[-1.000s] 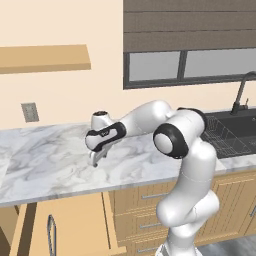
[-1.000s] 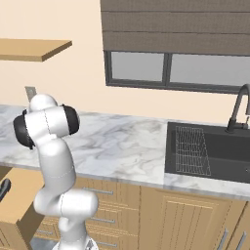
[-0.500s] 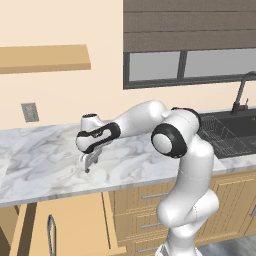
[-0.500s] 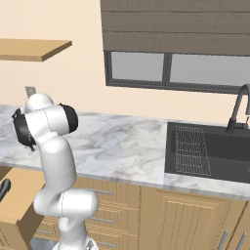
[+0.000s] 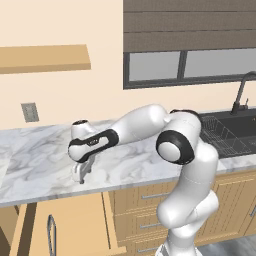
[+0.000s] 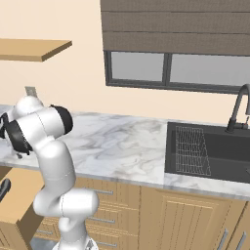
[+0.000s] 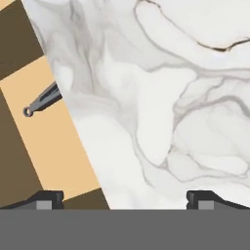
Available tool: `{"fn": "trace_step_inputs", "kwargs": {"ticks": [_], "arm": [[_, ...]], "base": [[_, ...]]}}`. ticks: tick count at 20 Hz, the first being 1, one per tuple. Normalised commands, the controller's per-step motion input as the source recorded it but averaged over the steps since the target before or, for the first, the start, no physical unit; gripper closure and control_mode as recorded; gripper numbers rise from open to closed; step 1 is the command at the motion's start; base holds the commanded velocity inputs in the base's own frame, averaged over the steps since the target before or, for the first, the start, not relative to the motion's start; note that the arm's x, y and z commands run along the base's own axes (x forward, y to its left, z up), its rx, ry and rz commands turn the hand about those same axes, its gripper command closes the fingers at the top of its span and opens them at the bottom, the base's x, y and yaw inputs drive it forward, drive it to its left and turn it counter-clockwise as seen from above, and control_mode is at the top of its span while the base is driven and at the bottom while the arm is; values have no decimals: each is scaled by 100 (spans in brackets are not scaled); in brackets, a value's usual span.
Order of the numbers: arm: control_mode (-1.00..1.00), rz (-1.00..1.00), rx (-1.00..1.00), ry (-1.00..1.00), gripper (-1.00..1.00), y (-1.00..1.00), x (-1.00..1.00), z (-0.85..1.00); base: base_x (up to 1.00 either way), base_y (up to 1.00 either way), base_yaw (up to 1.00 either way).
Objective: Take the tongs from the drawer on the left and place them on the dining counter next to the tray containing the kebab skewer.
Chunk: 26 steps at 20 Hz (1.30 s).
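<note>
Tool (image 5: 81, 175) fingers are spread and empty above the marble desk (image 5: 45, 165); tongs (image 7: 43, 102) are glimpsed in the open drawer (image 7: 49, 141), ungrasped, so everything remains.

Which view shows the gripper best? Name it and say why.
Left base view: the gripper hangs whole, pointing down, over the marble worktop front edge. Hand view gives two fingers, wide apart. Right base view has it mostly hidden behind the arm.
</note>
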Motion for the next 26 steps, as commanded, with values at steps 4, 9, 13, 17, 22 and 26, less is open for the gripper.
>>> {"fn": "trace_step_inputs", "kwargs": {"ticks": [4,9,13,17,22,26], "arm": [[-100,3,3,2,-100,7,-54,-1],[-100,5,2,5,-100,7,-52,-2],[-100,2,0,4,-100,14,-53,-9],[-100,2,0,6,-100,14,-42,-11],[-100,3,0,3,-100,17,-33,-12],[-100,2,0,4,-100,23,-27,-17]], "base": [[0,0,0],[0,0,0],[0,0,0],[0,0,0],[0,0,0],[0,0,0]]}}
